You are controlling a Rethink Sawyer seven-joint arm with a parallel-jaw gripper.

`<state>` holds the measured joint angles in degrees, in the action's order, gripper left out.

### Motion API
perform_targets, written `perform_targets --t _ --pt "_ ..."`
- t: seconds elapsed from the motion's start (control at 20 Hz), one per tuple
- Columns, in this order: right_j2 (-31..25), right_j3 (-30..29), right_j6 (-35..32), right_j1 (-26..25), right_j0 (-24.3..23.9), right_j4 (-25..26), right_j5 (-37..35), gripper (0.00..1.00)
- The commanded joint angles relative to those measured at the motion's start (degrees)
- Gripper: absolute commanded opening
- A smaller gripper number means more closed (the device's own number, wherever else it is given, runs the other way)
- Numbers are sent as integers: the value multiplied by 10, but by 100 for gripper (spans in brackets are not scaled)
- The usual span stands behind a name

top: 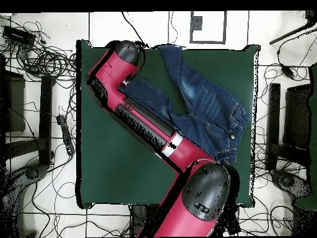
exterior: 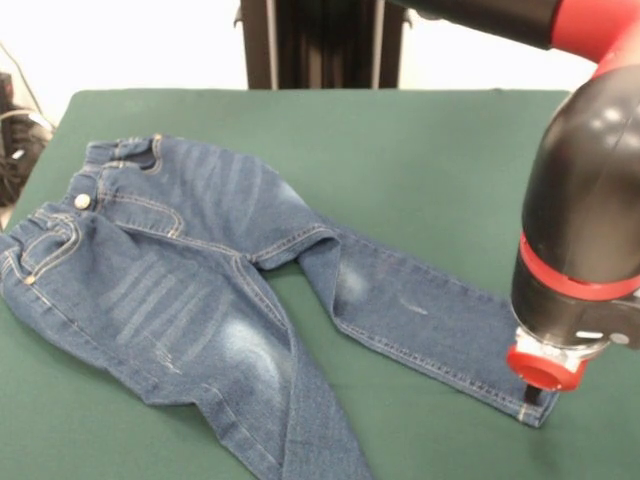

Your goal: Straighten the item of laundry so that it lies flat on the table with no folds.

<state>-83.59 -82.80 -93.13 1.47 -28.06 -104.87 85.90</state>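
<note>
The blue denim jeans (exterior: 200,290) lie on the dark green table (exterior: 420,150), waist with brass button at the left. One leg stretches right to its cuff; the other runs down past the picture's bottom edge. Cloth bunches in a fold at the crotch. My gripper (exterior: 533,397) hangs below the arm's red ring and sits right at the cuff of the right-hand leg, touching or just above it. Its state does not show. In the overhead view the jeans (top: 207,105) lie at the table's (top: 111,161) far right part, and the arm (top: 155,133) crosses one leg and hides the gripper.
The black pedestal (exterior: 320,40) stands at the table's far edge. The arm's bulky black and red wrist (exterior: 585,220) fills the right side of the front view. Cables (top: 43,62) and dark stands (top: 272,124) surround the table on the floor.
</note>
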Motion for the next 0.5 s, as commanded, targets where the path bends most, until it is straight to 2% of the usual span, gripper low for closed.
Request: perform_targets --t 0.05,0.5 --pt "97 34 -23 -2 16 -17 20 100" --pt "152 64 -34 -45 45 80 -49 100"
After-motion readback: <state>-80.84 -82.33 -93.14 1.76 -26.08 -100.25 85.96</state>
